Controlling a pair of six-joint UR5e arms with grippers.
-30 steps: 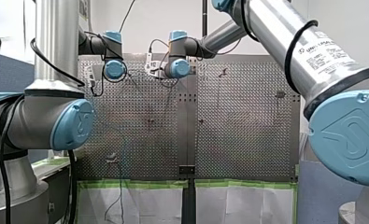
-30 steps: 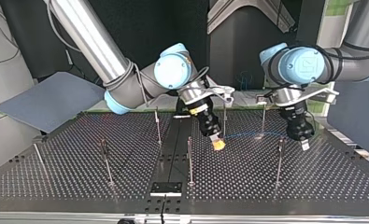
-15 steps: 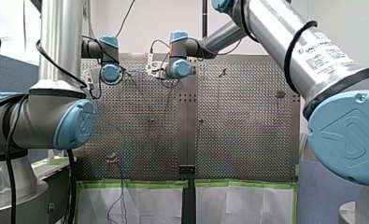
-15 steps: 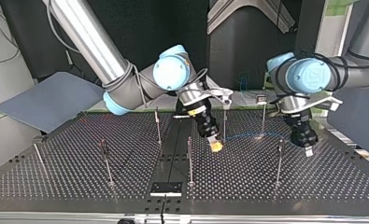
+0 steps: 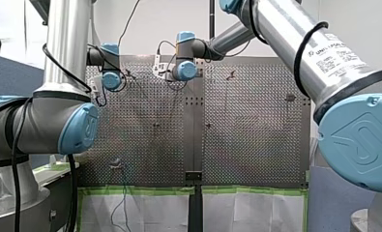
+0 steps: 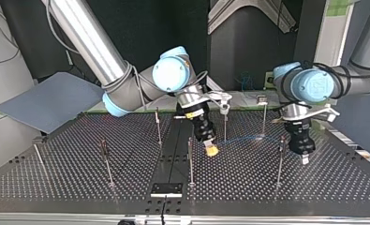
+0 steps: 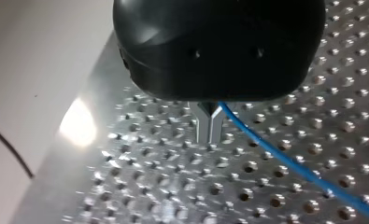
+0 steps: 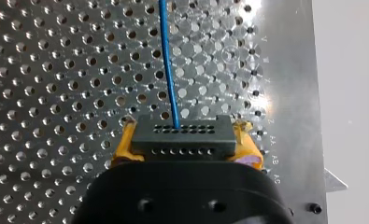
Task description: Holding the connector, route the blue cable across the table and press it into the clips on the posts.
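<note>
Perforated metal forms the surface [image 6: 79, 183], with thin upright posts [image 6: 190, 161] standing across it, well apart from one another. In the top view my right arm [image 6: 93, 42] comes in at the left and reaches to the middle. Its jaws tilt down just above the surface, between two of the middle posts. The right wrist view shows those jaws pinching the black connector [image 8: 181, 137] by its two ends, a yellow pad [image 8: 245, 140] at each side. The blue cable [image 8: 169, 60] leaves the middle of the connector's far edge and runs straight ahead over the holes.

In the top view the cable is a thin blue line low over the surface. It runs from the yellow pads past the post just beside them, towards my left arm [image 6: 314, 86] at the right. I cannot tell whether it sits in any clip. My left arm's jaws point straight down near a post at the right, close to the surface. In the left wrist view their metal fingers [image 7: 209, 123] are pressed together. The cable comes out right beside them and slants away, and I cannot tell whether they pinch it. At the surface's near edge in the top view lies a flat black plate [image 6: 166, 189].
</note>
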